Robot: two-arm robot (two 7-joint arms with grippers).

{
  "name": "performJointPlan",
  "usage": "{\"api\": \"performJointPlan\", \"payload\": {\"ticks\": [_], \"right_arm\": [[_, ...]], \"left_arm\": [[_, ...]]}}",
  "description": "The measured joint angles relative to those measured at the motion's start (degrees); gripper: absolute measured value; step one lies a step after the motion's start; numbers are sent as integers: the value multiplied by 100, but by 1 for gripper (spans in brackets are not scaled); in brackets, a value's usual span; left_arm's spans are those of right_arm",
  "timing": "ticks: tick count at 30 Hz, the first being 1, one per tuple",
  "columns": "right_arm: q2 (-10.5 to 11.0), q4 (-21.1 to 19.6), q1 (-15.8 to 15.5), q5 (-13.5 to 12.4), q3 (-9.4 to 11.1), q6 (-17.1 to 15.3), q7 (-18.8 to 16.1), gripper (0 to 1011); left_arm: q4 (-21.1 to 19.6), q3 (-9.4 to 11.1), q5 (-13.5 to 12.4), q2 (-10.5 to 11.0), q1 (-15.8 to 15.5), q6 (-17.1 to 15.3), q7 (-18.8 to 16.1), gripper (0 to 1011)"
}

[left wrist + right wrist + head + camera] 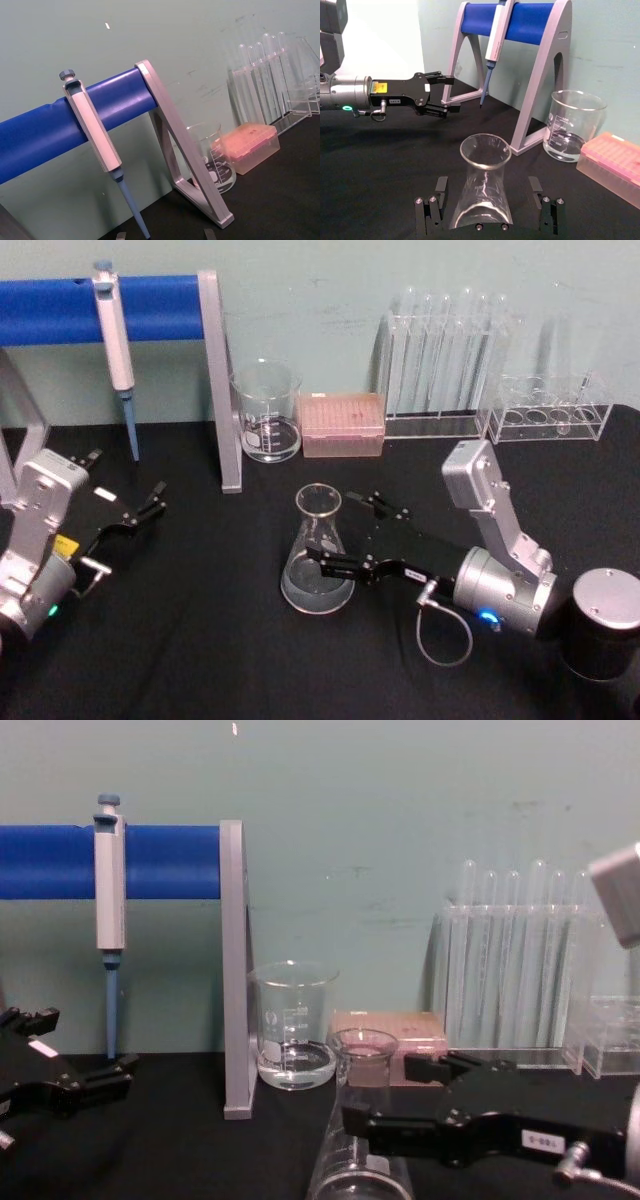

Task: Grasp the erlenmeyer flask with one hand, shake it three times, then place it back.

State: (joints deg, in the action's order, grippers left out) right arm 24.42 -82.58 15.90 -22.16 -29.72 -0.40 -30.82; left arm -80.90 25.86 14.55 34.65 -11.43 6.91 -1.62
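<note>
The erlenmeyer flask (318, 552) stands upright on the black table (200, 660), clear glass with a flared rim. My right gripper (342, 530) is open and straddles it high on the cone, one finger on each side. In the right wrist view the flask (484, 185) sits between the two fingers (440, 189), with a gap between each finger and the glass. The chest view has the flask (362, 1120) partly behind the right gripper (380, 1092). My left gripper (140, 512) is open and holds nothing, off at the table's left; it is seen too as the left gripper (447, 95).
Behind the flask stand a glass beaker (267, 412) and a pink tip box (343, 424). Test tubes in a clear rack (440, 370) and a second rack (555, 412) are back right. A pipette (115, 340) hangs on the blue stand (222, 380). A black silver-capped cylinder (605, 625) is at right.
</note>
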Motion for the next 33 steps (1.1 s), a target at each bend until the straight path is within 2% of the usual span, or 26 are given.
{"api": "performJointPlan", "payload": {"ticks": [17,33], "right_arm": [[-316,367,276,88,-79,72,-36,1003],[-460,529,388,145,-104,94,-24,1003]], "left_arm": [[0,0,0,0,0,0,0,1001],[0,0,0,0,0,0,0,1001]]}}
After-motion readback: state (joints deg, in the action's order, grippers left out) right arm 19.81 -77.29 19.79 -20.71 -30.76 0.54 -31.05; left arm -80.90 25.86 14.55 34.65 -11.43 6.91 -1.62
